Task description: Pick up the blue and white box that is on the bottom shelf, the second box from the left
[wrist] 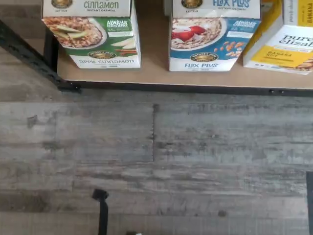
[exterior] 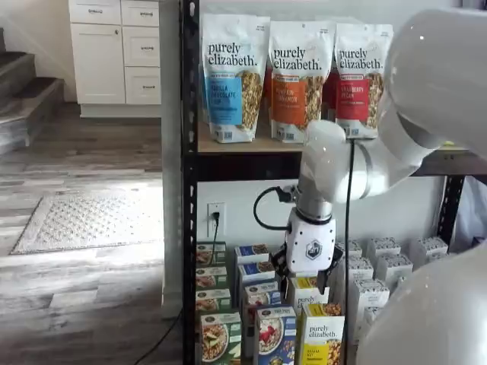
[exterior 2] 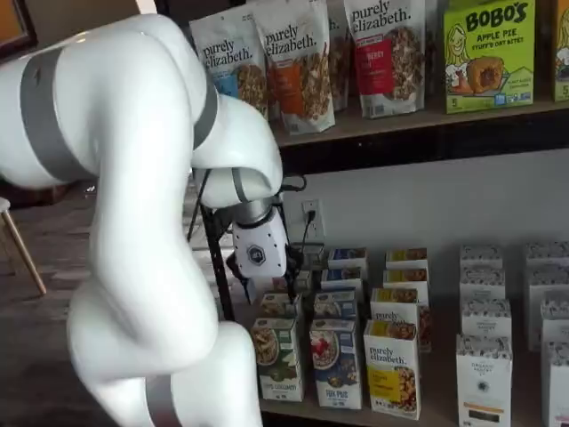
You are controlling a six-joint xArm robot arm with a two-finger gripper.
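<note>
The blue and white box (wrist: 213,41) reads "Flax Plus" and pictures a bowl with red berries. It stands upright at the front edge of the bottom shelf (wrist: 151,76), between a green carton (wrist: 98,36) and a yellow "purely elizabeth" carton (wrist: 286,41). It shows in both shelf views (exterior: 275,334) (exterior 2: 336,360). My gripper (exterior: 304,277) (exterior 2: 264,283) hangs above the rows of cartons, higher than the box and apart from it. Its white body shows, but its black fingers are not plain; it is open. It holds nothing that I can see.
Tall granola bags (exterior: 293,76) stand on the tan tier above. White cartons (exterior 2: 484,374) fill the shelf's right side. A black rack post (exterior: 189,190) stands at the left, with a wall outlet (exterior: 216,217) behind. Grey wood floor (wrist: 156,156) lies before the shelf.
</note>
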